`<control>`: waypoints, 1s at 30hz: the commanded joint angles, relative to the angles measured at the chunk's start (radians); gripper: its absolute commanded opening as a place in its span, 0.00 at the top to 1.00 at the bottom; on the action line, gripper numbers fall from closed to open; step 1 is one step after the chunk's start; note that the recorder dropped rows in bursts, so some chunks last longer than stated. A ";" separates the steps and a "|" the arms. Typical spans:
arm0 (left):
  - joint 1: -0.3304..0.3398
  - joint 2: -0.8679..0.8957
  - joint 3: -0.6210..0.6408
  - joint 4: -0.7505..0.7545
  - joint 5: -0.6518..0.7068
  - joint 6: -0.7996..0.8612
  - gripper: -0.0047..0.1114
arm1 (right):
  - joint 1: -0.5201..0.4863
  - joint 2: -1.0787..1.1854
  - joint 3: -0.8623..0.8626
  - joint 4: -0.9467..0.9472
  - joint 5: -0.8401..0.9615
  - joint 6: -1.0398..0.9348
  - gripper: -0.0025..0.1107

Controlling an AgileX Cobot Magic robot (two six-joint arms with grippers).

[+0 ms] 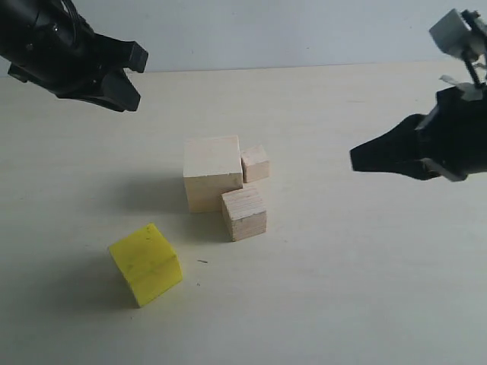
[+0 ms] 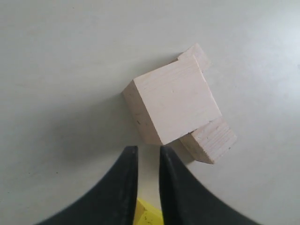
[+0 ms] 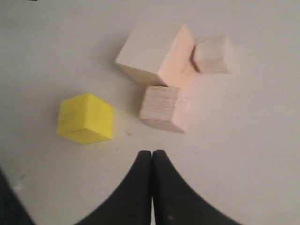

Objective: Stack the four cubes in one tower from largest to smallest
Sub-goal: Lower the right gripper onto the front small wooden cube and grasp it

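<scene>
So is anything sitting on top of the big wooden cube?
No, the large cube has a bare top. The small cube and medium cube sit beside it; its underside is hidden.

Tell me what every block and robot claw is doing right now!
large wood cube: on table, nothing on top
medium wood cube: on table, at large cube's corner
small wood cube: on table, beside large cube
yellow cube: on table, off alone
left gripper: slightly open, empty
right gripper: shut, empty

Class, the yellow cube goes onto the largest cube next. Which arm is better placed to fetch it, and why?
Left, probably. The yellow cube lies alone on the left arm side; the right arm would have to reach past the large wood cube.
</scene>
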 commanded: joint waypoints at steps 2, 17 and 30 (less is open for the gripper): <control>0.002 -0.009 -0.010 -0.027 -0.011 -0.003 0.80 | 0.084 0.156 -0.072 0.070 0.230 -0.234 0.98; 0.002 -0.009 -0.010 -0.028 -0.003 -0.003 0.80 | 0.456 0.207 -0.220 -0.327 -0.185 0.349 0.98; 0.002 -0.044 -0.010 0.026 -0.019 -0.003 0.80 | 0.482 0.207 -0.235 -0.297 -0.301 0.351 0.98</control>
